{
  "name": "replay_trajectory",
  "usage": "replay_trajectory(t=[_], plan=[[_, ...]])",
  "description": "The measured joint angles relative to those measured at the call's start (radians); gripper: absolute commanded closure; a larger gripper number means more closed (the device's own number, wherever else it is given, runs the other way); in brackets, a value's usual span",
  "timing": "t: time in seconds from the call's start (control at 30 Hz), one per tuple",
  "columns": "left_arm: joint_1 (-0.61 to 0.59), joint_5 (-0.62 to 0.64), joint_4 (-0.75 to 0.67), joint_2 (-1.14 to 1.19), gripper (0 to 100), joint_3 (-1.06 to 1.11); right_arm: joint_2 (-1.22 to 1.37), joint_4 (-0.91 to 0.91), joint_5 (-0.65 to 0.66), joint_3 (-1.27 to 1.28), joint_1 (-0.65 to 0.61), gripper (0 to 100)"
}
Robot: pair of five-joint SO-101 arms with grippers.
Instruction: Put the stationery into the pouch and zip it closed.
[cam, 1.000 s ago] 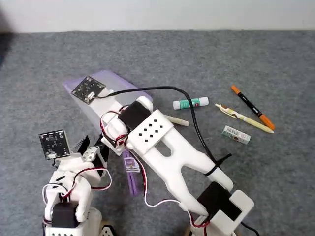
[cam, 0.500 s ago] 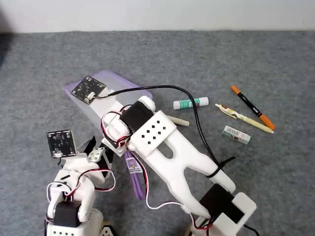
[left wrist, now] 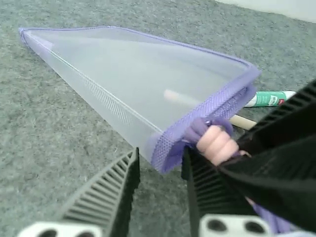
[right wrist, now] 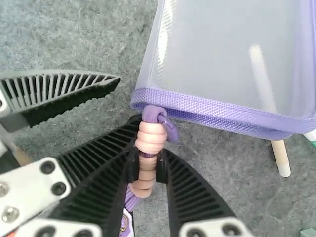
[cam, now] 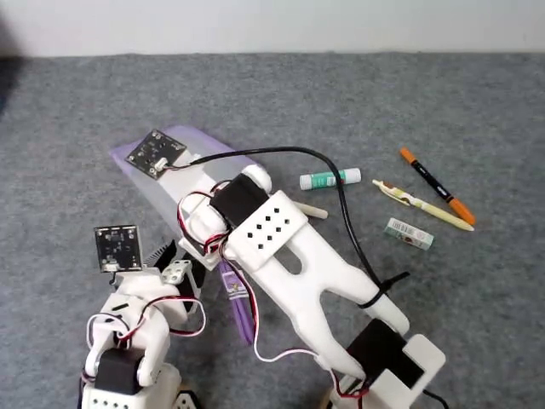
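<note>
Grey carpeted table [cam: 383,94] carries pouch [cam: 200,141], glue stick [cam: 329,179], marker [cam: 437,186], pen [cam: 421,204], small box [cam: 409,233] (stationery lying loose).

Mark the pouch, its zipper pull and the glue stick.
pouch [left wrist: 133,84], left wrist view, on the clear side panel.
zipper pull [right wrist: 149,138], right wrist view, on the pink beaded grip.
glue stick [cam: 330,179], high view, on the middle of the tube.

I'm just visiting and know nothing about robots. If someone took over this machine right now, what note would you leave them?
Left tool: open, jaws astride a corner of the translucent purple-edged pouch.
Right tool: shut on the pouch's pink beaded zip pull.
Loose on the grey carpet: green-and-white glue stick, orange marker, cream pen, small boxed eraser.
A cream stick lies in or under the pouch; cannot tell which.
Done: nothing clearly packed. Left: pack everything, zip shut.
</note>
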Motion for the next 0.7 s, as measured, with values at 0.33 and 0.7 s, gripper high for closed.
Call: replay_trajectory(t=[0.33, 0.7], plan=[[-0.061, -0.032, -0.118, 0.0, 86, 0.12, -0.068, 0.014, 0.034, -0.003, -0.051, 99.0], [-0.058, -0.031, -0.135, 0.0, 90, 0.12, -0.068, 0.055, 0.034, -0.003, -0.074, 99.0]])
